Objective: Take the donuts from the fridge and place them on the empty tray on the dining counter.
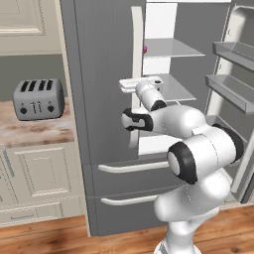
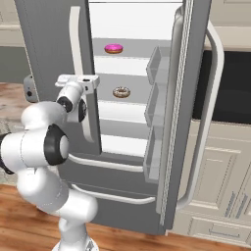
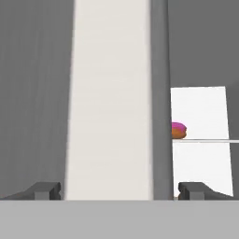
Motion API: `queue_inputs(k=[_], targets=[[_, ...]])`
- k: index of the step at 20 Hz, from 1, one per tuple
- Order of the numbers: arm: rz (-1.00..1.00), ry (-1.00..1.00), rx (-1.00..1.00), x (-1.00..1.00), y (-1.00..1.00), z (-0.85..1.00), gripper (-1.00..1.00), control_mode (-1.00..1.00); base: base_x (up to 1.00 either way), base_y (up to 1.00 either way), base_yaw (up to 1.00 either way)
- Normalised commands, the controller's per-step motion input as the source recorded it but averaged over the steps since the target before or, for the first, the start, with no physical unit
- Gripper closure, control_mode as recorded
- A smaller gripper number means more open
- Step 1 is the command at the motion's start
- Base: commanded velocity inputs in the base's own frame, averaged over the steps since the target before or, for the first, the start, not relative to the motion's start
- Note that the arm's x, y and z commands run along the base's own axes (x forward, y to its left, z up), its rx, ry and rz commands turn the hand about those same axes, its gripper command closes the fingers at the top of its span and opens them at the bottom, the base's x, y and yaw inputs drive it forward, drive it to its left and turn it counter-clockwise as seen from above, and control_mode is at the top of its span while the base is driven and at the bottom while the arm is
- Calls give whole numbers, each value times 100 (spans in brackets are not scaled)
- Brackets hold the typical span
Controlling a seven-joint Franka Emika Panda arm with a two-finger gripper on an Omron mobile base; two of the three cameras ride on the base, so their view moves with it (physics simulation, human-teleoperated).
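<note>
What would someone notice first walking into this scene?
Probably the fridge with its right door swung wide open, showing a white interior. Inside, a pink donut sits on an upper shelf and a white speckled donut on the shelf below. The white arm reaches toward the opening, its open pincer facing the closed left door's long white handle.

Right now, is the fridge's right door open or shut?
Open. The right door is swung out, baring white shelves with the pink donut above the speckled donut. The left door is shut.
</note>
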Motion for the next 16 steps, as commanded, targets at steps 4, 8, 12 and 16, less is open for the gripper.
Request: queue_inputs(k=[4, 8, 12, 16], targets=[[-1, 9, -2, 54, 47, 0, 100, -100, 0, 0, 0], [4, 47, 0, 5, 69, 31, 100, -100, 0, 0, 0], [10, 50, 0, -7, 92, 27, 100, -100, 0, 0, 0], [12, 27, 0, -73, 100, 2, 100, -100, 0, 0, 0]])
